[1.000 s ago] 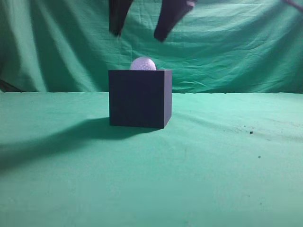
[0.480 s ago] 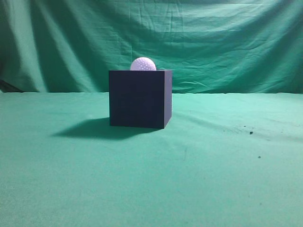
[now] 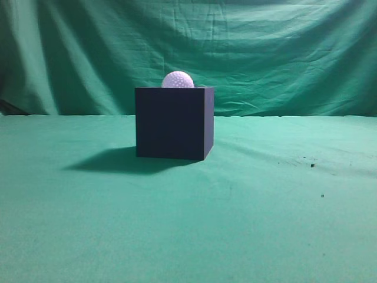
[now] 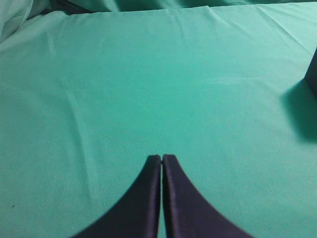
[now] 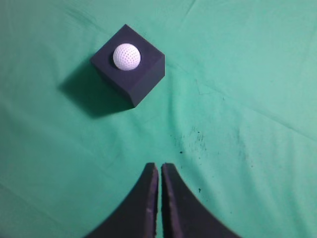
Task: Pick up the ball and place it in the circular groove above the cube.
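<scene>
Sitting on top of the cube (image 3: 173, 122), the ball (image 3: 178, 79) is sunk slightly into the cube's upper face, with only its dimpled white dome showing above the edge in the exterior view. From the right wrist view the ball (image 5: 127, 56) and cube (image 5: 128, 71) lie well apart from the right gripper (image 5: 160, 168), up and to the left of its fingertips, which are pressed together and hold nothing. The left gripper (image 4: 162, 159) is likewise closed and empty over bare green cloth (image 4: 148, 89), with only a dark sliver of the cube (image 4: 312, 74) at the right edge. A second ago two dark fingers hung above the ball in the exterior view; they are gone now. No writing or labels can be read anywhere.
</scene>
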You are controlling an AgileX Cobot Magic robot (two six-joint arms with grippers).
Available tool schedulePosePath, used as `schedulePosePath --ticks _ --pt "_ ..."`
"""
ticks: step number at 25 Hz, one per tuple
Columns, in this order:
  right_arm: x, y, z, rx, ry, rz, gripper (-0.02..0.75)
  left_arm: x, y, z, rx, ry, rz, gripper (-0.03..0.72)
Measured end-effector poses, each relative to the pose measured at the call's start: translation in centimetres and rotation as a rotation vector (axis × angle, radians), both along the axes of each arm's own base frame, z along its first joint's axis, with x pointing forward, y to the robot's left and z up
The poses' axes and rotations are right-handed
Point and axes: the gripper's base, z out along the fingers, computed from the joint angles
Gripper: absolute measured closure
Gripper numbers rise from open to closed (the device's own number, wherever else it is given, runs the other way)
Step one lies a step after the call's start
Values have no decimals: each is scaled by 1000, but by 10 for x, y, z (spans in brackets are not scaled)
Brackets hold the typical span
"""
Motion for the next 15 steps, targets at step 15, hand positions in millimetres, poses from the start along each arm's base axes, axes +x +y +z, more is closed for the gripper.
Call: schedulePosePath --ticks 15 --pt "-110 -84 -44 200 -221 27 738 0 0 0 0 0 0 688"
